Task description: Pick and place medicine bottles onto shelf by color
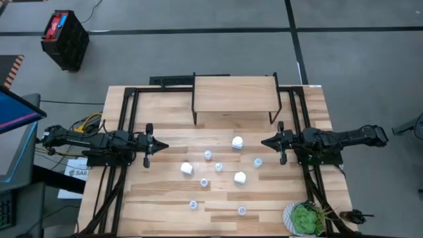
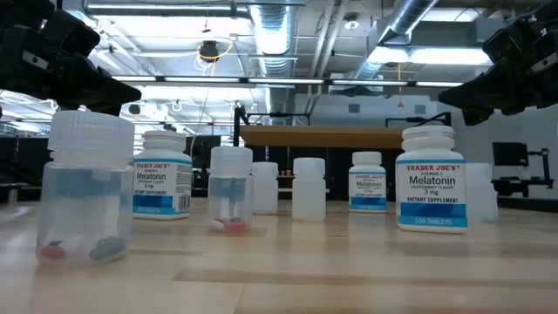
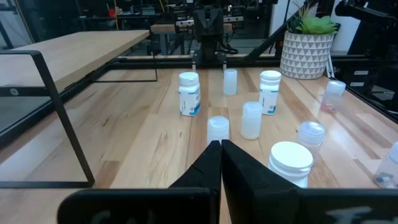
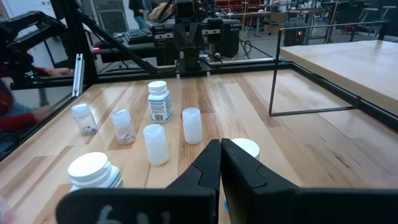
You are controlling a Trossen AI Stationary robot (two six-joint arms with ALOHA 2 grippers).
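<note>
Medicine bottles (image 1: 219,167) all sit on the counter (image 1: 165,205), none on the shelf. Nearest the front edge, in the high view: two pale blue ones, one at (image 1: 193,205) and one at (image 1: 242,211), well apart. Potted plant (image 1: 305,218) in the front right corner. Next row back: white bottle (image 1: 187,168) toward the left, white bottle (image 1: 240,177) toward the right, blue ones between them at (image 1: 204,182) and around the centre. Further back: blue bottle (image 1: 207,155), blue bottle (image 1: 258,161), then a third white bottle (image 1: 237,141), closest to the shelf. All upright as far as can be told.

Low view: clear bottle with pills (image 2: 85,187) close to the camera, labelled melatonin bottles (image 2: 432,179) behind it.

Left gripper (image 1: 160,145) hovers above the counter on the left side, jaws clenched, holding nothing; tips pressed together in the left wrist view (image 3: 220,144). Right gripper (image 1: 264,141) hovers on the right side, facing the left one, jaws clenched too, empty; seen in the right wrist view (image 4: 220,144). Bottles lie between the two grippers, none touched.

Shelf (image 1: 233,92) stands at the back centre of the counter, light wooden top on black legs, top bare. Beyond the counter, on the floor at far left, a black crate (image 1: 65,39) with red items.
</note>
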